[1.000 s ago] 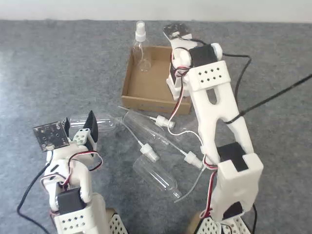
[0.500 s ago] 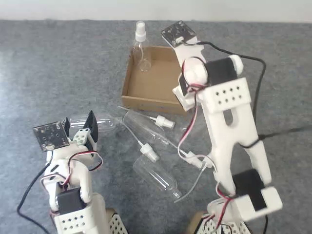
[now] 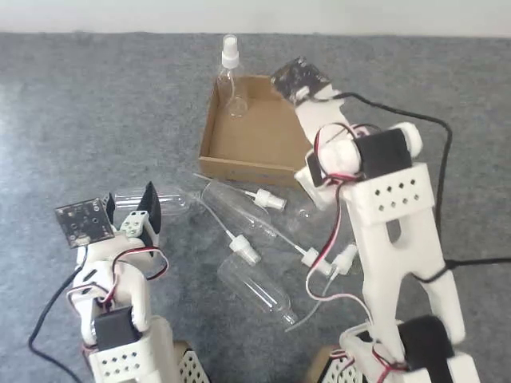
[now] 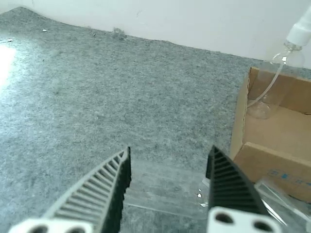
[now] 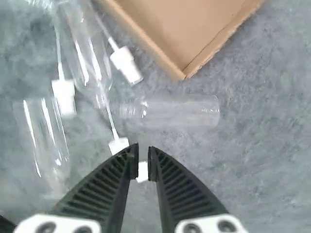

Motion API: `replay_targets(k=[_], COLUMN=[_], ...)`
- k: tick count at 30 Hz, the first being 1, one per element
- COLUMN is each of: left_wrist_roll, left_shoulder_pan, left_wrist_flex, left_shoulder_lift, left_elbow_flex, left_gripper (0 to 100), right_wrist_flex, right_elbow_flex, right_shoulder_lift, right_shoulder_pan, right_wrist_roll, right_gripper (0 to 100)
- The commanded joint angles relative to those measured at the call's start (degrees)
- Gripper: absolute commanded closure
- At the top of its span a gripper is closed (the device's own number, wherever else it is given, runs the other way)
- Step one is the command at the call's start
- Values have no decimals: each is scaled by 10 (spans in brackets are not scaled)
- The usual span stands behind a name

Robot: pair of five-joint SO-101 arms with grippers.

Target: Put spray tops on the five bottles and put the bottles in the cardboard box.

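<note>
The cardboard box [image 3: 250,142] lies at the back centre, with a clear bottle [image 3: 231,78] wearing a white spray top upright in its far left corner. My left gripper [image 4: 167,158] stands open over a capless bottle [image 3: 162,199] lying on the carpet. My right gripper [image 5: 141,148] is shut and empty, high above a loose spray top [image 5: 118,144] and close to another capless bottle [image 5: 170,111]. A lying bottle [image 3: 230,202] near the box's front wall has a spray top [image 3: 268,199] at its neck. A further bottle [image 3: 255,289] lies near the front, a spray top [image 3: 244,249] beside it.
Grey carpet [image 3: 104,104] covers the whole work area, with free room left of the box. The right arm's white links [image 3: 395,239] hang over the right side. Cables [image 3: 323,295] trail beside the loose spray top [image 3: 313,258].
The right arm has drawn back from above the box's right side toward the front, and now hangs over the carpet by the box's near right corner. The left arm has kept still.
</note>
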Motion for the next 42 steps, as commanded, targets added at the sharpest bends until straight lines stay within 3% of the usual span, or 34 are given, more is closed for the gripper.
replay_targets(k=[1, 8, 18, 29, 42], left_wrist_roll=[-25, -27, -27, -27, -27], left_shoulder_pan=[-3, -3, -3, -3, -3], left_wrist_flex=[-17, -17, -17, -17, -17], left_shoulder_lift=[-9, -9, -9, -9, -9], left_elbow_flex=[-5, -5, -4, -4, -4], left_gripper=[759, 759, 759, 759, 758], right_wrist_flex=[20, 20, 19, -121, -277], right_elbow_flex=[29, 95, 150, 276, 389], right_shoulder_lift=[-48, -56, -53, -52, -48], right_shoulder_pan=[0, 0, 19, 25, 27], right_wrist_roll=[74, 132, 245, 429, 450], right_gripper=[992, 967, 615, 602, 604])
